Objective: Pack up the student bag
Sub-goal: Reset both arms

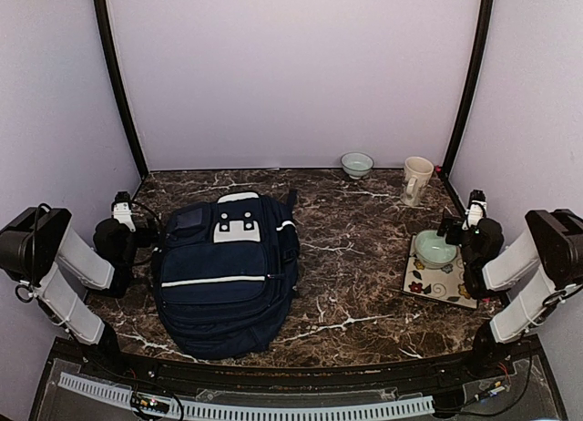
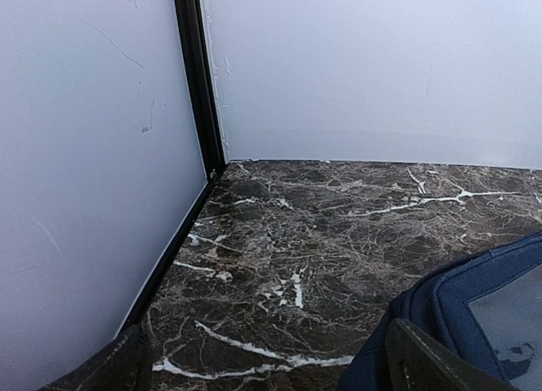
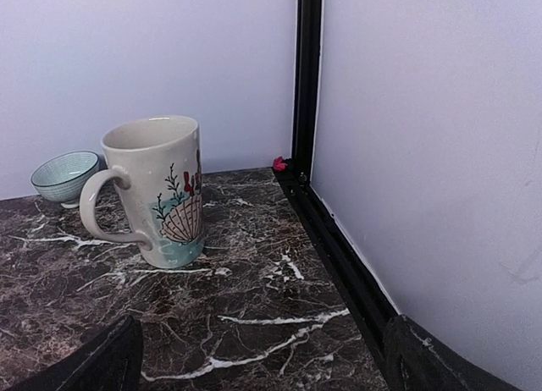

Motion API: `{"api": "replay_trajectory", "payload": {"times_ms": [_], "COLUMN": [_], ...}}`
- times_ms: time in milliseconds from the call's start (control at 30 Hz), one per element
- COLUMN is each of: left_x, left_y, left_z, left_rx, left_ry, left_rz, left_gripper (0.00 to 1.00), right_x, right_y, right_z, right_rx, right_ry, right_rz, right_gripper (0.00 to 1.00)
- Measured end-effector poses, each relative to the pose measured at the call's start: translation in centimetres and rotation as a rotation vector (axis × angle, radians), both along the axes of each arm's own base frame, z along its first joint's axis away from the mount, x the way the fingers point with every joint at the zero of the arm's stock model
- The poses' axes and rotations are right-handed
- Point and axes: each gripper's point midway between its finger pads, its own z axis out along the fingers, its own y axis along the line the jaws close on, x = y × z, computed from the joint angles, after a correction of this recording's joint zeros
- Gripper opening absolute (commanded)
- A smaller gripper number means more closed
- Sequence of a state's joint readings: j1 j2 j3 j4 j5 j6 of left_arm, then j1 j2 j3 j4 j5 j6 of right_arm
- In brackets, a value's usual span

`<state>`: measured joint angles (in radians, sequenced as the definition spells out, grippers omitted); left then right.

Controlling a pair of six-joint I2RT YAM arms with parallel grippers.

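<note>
- Lying flat on the dark marble table (image 1: 364,220), left of centre, is the student bag (image 1: 226,275): front pocket up, grey-white patch toward the back wall.
- Left gripper (image 2: 269,344) released, jaws wide apart, nothing between them. It sits just beside the bag's upper left corner and points at the back-left corner of the enclosure.
- Right gripper (image 3: 262,332) likewise spread and empty, near the right wall, facing a shell-painted mug (image 3: 157,192).
- Small ribbed bowl (image 3: 63,175) left of the mug, by the back wall.
- Pale green bowl (image 1: 435,250) rests on a flowered square plate (image 1: 424,282) at the right, well apart from the bag.
</note>
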<state>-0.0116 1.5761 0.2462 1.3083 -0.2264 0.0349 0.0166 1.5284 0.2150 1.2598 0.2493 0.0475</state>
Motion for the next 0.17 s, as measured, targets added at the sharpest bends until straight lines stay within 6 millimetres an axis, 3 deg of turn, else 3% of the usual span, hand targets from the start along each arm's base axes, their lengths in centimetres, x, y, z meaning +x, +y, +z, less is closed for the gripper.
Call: {"api": "replay_trajectory", "payload": {"times_ms": [167], "left_x": [0.00], "left_y": [0.00], "left_z": [-0.01], "left_rx": [0.000], "left_ry": [0.000], "left_rz": [0.000], "left_gripper": [0.98], "right_x": [0.04], "right_y": [-0.28], "right_z": [-0.03], "right_rx": [0.015], "right_ry": [-0.002], "right_rz": [0.011], "right_gripper": [1.00]}}
